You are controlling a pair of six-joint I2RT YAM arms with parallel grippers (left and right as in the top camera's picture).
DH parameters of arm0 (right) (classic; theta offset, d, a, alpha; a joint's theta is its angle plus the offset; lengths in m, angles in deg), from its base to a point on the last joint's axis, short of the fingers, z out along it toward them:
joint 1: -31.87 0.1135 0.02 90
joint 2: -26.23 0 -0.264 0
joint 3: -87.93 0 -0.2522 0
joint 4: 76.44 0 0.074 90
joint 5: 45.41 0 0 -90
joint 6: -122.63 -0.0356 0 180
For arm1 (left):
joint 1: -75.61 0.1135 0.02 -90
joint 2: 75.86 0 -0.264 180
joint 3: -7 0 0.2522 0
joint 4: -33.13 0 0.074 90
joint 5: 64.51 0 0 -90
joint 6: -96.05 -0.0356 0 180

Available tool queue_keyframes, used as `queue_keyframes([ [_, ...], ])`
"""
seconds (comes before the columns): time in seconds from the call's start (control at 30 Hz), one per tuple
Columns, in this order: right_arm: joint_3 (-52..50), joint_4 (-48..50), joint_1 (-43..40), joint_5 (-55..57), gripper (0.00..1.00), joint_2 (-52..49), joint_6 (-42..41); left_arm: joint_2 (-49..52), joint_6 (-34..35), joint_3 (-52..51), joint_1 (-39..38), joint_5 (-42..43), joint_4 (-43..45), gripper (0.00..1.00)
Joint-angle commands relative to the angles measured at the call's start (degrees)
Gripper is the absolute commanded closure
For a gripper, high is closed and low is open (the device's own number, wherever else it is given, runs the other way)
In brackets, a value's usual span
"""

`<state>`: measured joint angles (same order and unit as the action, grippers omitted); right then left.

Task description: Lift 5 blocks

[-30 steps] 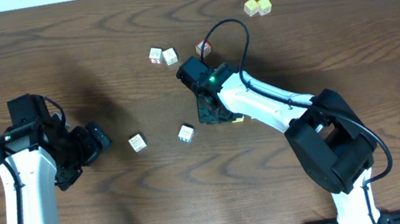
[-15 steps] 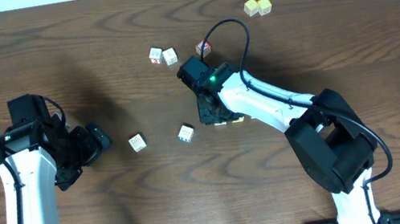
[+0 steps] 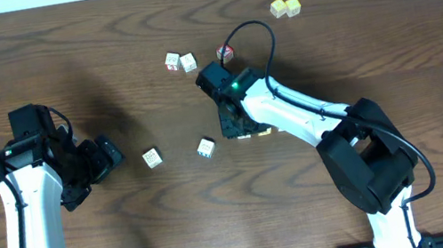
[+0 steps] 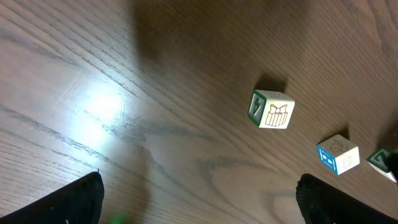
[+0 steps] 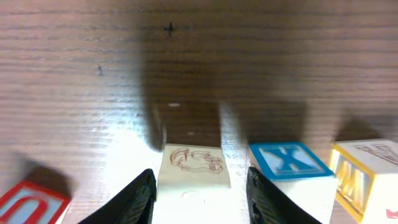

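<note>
left jaws: wide apart, nothing between the fingertips (image 4: 78,198), holding and touching nothing.
left jaws, place: well above the bare surface (image 4: 155,93), at the 9 o'clock side of the overhead view.
right jaws: partly apart, one fingertip (image 5: 140,191) on each side of the brown-print block (image 5: 194,163). There is a slim gap on the 3 o'clock side, so it looks unclamped, though the 9 o'clock contact is hard to judge.
brown-print block: sitting on the surface between the right jaws.
blue X block (image 5: 287,163): just beside it at 3 o'clock.
yellow-faced block (image 5: 367,169): next along at 3 o'clock.
gift-print block (image 4: 272,109): at 3 o'clock from the left jaws, well apart.
blue-sided block (image 3: 206,147): at 8 o'clock from the right jaws, near.
pair of blocks (image 3: 179,61): at 11 o'clock from the right jaws, side by side.
</note>
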<state>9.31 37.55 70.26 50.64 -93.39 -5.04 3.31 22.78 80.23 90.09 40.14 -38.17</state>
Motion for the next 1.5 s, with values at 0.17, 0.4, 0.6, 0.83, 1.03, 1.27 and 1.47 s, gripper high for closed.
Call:
queue_keyframes([
  [0.17, 15.8, -9.9, -1.0, -4.2, 0.53, 0.2, 13.5, -0.3, 0.5, 0.6, 0.2, -0.1, -0.3, 0.01],
  [0.4, 14.0, -8.2, 3.3, -17.9, 0.48, -0.6, 41.6, -0.3, 0.5, 0.6, 0.2, -0.1, -0.3, 0.01],
  [0.6, 6.8, -2.0, 7.1, -15.5, 0.47, -0.8, 42.5, -0.3, 0.5, 0.6, 0.2, -0.1, -0.3, 0.01],
  [0.83, 1.1, 4.9, 8.3, -15.3, 0.45, -0.8, 45.0, -0.3, 0.5, 0.6, 0.2, -0.2, -0.3, 0.01],
  [1.03, -2.7, 10.1, 8.3, -15.1, 0.46, -0.8, 45.0, -0.3, 0.5, 0.6, 0.2, -0.2, -0.3, 0.01],
  [1.27, -3.0, 11.6, 8.3, -12.9, 0.48, -0.8, 45.0, -0.3, 0.5, 0.6, 0.2, -0.2, -0.3, 0.01],
  [1.47, -3.0, 11.6, 8.1, -11.8, 0.65, -0.8, 39.6, -0.3, 0.5, 0.6, 0.2, -0.2, -0.3, 0.01],
])
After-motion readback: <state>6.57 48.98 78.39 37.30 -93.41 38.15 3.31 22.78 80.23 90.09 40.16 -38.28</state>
